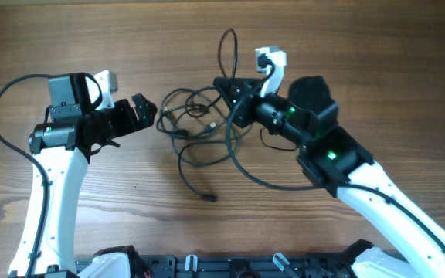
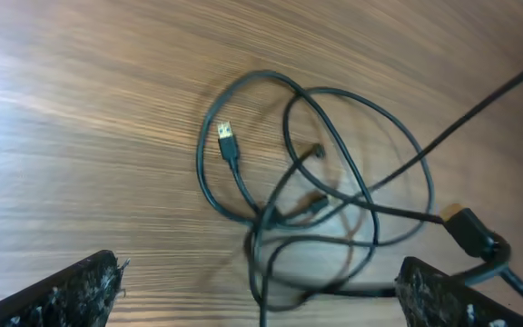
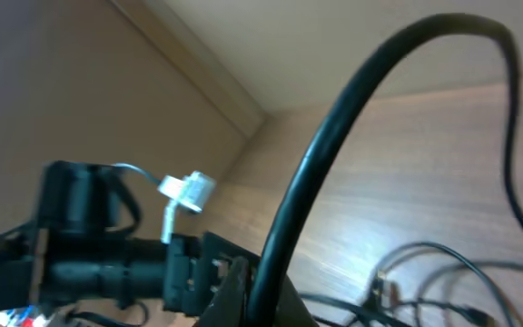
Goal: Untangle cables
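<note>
From overhead, the cables lay bunched in the middle of the desk, between both arms. One loop reached to the far side and one plug end trailed toward the arm bases. The left gripper stood just beside the bunch and the right gripper was at its other side. In the left wrist view the jaws were spread wide and held nothing, and the knot with a USB plug lay on the wood ahead of them. In the right wrist view the jaws were pinching one strand, which rose in an arc from between them. My worry was that, with nothing pinning the bunch, a pull on this strand could drag everything along or tighten the knot. The strand could also slip out. The two grippers were near each other, so a careless move could make them collide. Bare wood was open on the far side and on the left, and no desk edge showed there.
</note>
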`<action>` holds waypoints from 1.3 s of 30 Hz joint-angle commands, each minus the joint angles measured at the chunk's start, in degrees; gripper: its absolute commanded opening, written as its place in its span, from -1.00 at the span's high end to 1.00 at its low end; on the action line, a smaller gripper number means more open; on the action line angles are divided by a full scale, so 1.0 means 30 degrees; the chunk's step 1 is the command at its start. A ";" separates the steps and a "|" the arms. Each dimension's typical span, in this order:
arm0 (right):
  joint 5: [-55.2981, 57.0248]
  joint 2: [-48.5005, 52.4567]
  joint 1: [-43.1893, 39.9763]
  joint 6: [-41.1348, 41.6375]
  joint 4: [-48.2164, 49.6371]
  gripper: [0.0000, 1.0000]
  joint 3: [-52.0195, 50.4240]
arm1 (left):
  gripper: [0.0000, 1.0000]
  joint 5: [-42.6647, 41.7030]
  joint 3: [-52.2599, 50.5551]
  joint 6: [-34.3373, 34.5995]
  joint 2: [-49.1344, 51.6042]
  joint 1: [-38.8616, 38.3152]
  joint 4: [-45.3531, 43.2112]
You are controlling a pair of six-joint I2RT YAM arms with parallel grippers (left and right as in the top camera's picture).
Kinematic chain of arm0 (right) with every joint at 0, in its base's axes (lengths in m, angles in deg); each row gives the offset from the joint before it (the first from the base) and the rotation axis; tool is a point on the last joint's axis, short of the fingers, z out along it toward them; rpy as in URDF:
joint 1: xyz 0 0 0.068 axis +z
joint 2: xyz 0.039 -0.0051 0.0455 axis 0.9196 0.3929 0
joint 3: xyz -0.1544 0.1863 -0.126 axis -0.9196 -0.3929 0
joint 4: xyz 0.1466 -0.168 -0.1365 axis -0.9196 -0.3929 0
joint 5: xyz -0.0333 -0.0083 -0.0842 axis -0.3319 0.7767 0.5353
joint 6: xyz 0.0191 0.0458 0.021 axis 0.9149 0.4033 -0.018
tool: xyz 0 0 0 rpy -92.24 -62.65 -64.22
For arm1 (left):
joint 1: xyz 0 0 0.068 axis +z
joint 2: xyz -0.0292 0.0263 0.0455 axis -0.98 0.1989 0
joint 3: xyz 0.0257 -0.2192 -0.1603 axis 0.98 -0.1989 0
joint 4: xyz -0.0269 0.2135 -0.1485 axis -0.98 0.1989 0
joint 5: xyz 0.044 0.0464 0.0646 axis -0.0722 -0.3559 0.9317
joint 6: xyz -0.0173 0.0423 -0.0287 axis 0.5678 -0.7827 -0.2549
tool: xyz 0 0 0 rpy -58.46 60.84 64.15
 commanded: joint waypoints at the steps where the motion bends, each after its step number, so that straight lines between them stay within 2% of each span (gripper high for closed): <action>1: -0.0182 -0.1195 -0.0044 0.0015 0.0080 0.91 0.0911 | -1.00 -0.2433 0.0328 -0.1741 0.0109 0.0051 -0.0066; 8: -0.0393 -0.1348 -0.0044 -0.0066 -0.0291 0.91 0.1486 | -1.00 -0.3388 0.0328 -0.1916 0.0109 0.0051 -0.0138; 14: -0.0867 -0.1282 -0.0044 -0.0503 -0.4867 0.91 0.1486 | -1.00 -0.3942 0.0328 -0.1902 0.0109 0.0051 -0.0386; 19: -0.5595 -0.1282 -0.0044 -0.1938 -0.6732 0.91 0.1486 | -1.00 -0.3956 0.0328 -0.1756 0.0109 0.0051 -0.0561; 25: -1.1154 -0.1282 -0.0044 -0.2565 -0.4342 0.91 0.1486 | -1.00 -0.4313 0.0328 -0.1749 0.0109 0.0051 -0.0576; 29: -1.2007 -0.1282 -0.0044 -0.2645 -0.4233 0.91 0.1486 | -1.00 -0.4656 0.0328 -0.1756 0.0109 0.0051 -0.0568; 32: -1.1839 -0.1275 -0.0044 -0.2907 -0.4430 0.91 0.1479 | -0.99 -0.4845 0.0328 -0.1763 0.0109 0.0051 -0.0554; 35: -1.0105 -0.1224 -0.0044 -0.2987 -0.4852 0.92 0.1479 | -1.00 -0.5289 0.0328 -0.1843 0.0109 0.0051 -0.0379; 39: -0.7249 -0.1224 -0.0146 -0.2885 -0.5719 0.91 0.1479 | -0.99 -0.5304 0.0328 -0.5901 0.0109 0.0051 0.1450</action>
